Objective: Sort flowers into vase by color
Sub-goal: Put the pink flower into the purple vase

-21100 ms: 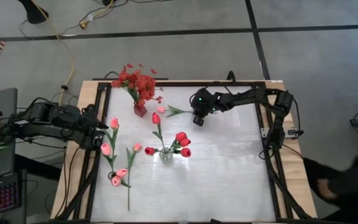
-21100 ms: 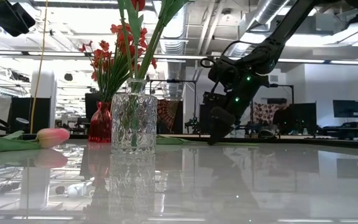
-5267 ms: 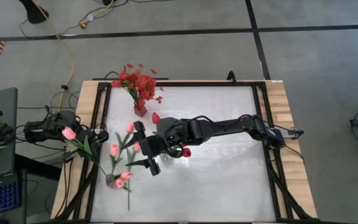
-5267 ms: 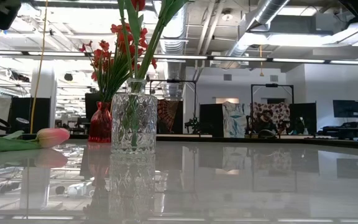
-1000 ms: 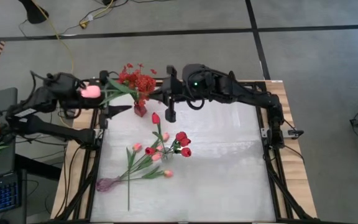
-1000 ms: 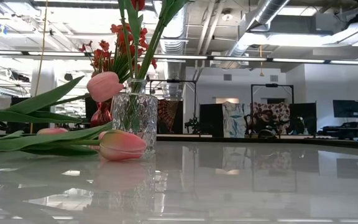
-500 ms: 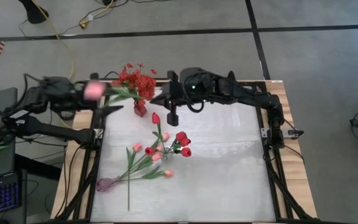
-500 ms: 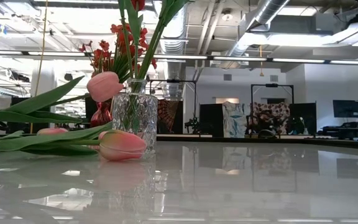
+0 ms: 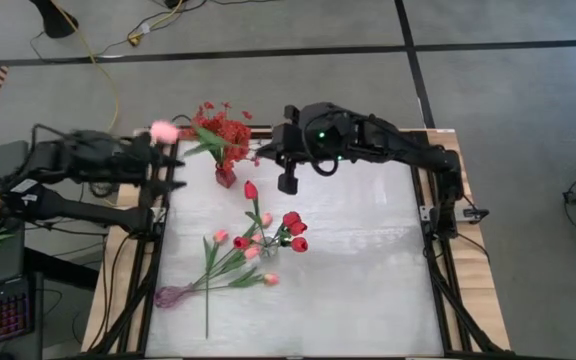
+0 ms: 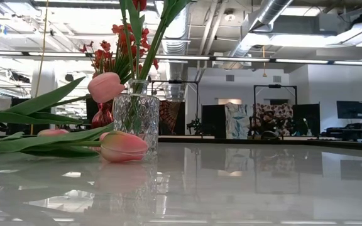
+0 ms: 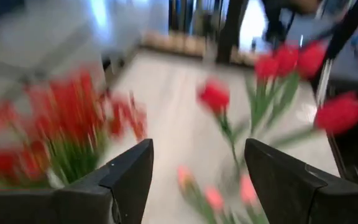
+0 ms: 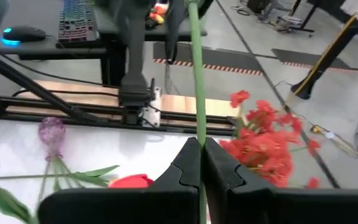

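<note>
Pink tulip (image 9: pixel 163 131) at far left, stem lying left-right, bud leftward, stem pinched in closed right gripper (image 9: pixel 288 184), mid-stem lost against red spray (image 9: pixel 223 130), left gripper (image 9: pixel 171 172) spread empty.

Left arm: dark, jointed, reaching in from the table's left side toward the far-left corner, forearm roughly level.
Left gripper (image 9: pixel 173 170): two dark fingers (image 11: pixel 126 177) spread wide apart, nothing between them in the wrist view.
Right arm: dark, jointed, extending from its base at the table's right edge across the far side, elbow raised, green indicator lit near the wrist.
Right gripper (image 9: pixel 288 180): pointing leftward over the far-centre of the table; fingers (image 12: pixel 188 165) pressed together, pinching a thin green flower stem (image 12: pixel 196 81).
</note>
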Robot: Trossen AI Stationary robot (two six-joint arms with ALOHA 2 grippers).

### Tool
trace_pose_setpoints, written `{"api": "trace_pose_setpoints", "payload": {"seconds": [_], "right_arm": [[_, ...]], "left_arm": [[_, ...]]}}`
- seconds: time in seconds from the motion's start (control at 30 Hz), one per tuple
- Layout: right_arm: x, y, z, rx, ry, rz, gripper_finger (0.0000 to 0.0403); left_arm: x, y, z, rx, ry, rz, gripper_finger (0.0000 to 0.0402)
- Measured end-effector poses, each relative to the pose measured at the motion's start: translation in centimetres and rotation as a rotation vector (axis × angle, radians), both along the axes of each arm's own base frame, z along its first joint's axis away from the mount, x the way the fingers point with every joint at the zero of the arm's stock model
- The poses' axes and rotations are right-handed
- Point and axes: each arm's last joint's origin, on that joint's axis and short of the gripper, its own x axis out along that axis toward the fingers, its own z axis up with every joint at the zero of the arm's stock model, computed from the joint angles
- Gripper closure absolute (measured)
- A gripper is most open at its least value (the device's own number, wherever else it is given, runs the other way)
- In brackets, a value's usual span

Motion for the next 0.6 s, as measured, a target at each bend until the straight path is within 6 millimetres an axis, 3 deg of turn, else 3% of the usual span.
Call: {"api": "trace_pose_setpoints", "payload": {"seconds": [0.27,0.6], "right_arm": [[-1.8,0.0,1.2,-0.004,-0.001,-0.022,0.0375],[-3.6,0.1,1.7,-0.002,0.046,-0.07,0.0374]], "left_arm": [[0.9,-0.8,-5.9,-0.25,0.308,-0.099,0.0161],[2.1,-3.0,-12.2,-0.479,0.54,-0.23,0.0161]]}}
